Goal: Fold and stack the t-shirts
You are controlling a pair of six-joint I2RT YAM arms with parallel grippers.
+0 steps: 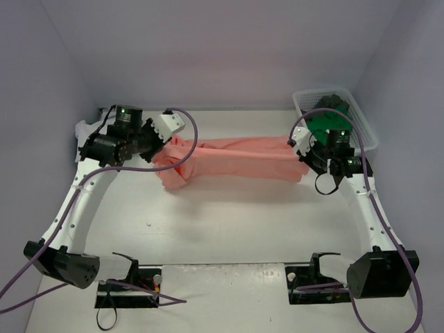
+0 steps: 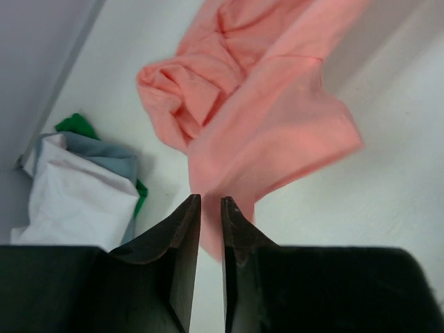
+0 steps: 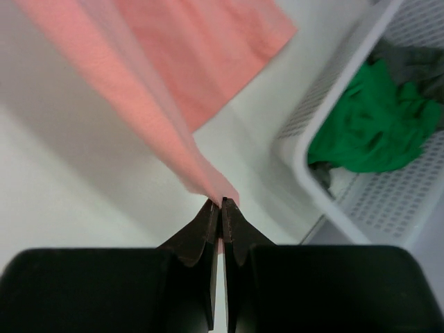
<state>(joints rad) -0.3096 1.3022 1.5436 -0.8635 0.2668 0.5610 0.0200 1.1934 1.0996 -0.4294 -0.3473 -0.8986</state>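
Cloth spans the middle of the table (image 1: 229, 222): the salmon pink t-shirt (image 1: 236, 159) is drawn out in a long, loosely folded band from 9 o'clock to 3 o'clock in the top view, lifted clear of the surface along most of its run. Its 9 o'clock end is bunched into a crumpled lump that sags toward the table.

The right gripper (image 3: 220, 202) sits at the 3 o'clock end with its jaws clenched tight on a pinch of the salmon fabric, and the cloth runs taut away from the tips toward 11 o'clock in its wrist view.

The left gripper (image 2: 210, 201) hangs over the bunched end. Its jaws stand a narrow gap apart, and the fabric falls just beyond and beneath the tips. Whether any fold is caught between them I cannot tell.

At 1 o'clock in the top view stands the white mesh basket (image 3: 347, 76), just beside the right gripper, holding a green t-shirt (image 3: 368, 118) with a dark grey t-shirt (image 3: 416, 59) behind it.

At 10 o'clock, against the wall, lies a small pile: a white t-shirt (image 2: 69, 201), a grey-blue t-shirt (image 2: 111, 156) showing from beneath it, and a green strip (image 2: 76, 125) showing at the back.
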